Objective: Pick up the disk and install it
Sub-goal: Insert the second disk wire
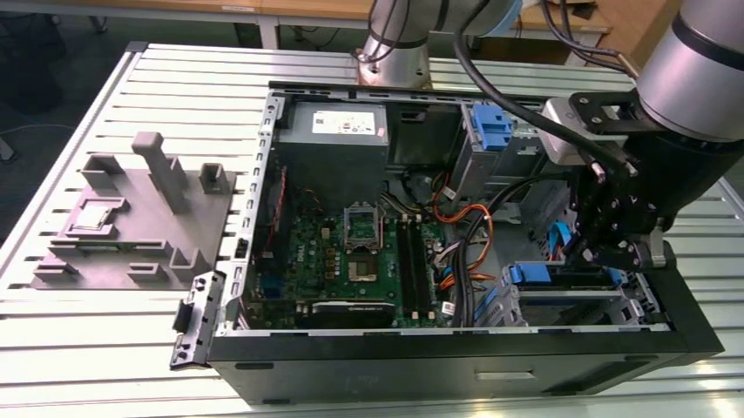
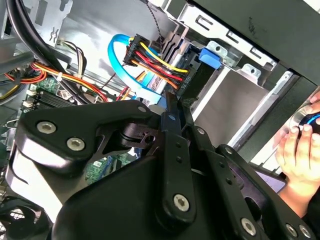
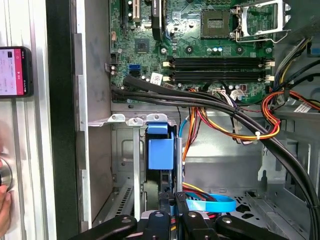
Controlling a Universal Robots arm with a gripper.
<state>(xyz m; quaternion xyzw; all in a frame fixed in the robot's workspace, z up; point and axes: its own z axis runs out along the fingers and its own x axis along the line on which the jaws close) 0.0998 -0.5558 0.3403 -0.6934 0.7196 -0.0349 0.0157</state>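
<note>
Blue plastic marks the disk, standing edge-on in the metal drive bay at the corner of the open computer case, its carrier tab uppermost in the first wrist view. The gripper reaches down into that bay beside the cable bundle; its fingers look closed together at the disk's edge, though whether they clamp it I cannot tell. Seating well likely means keeping the frame square to the rails and clear of the cables. The arm holds still, wrist pointing down.
</note>
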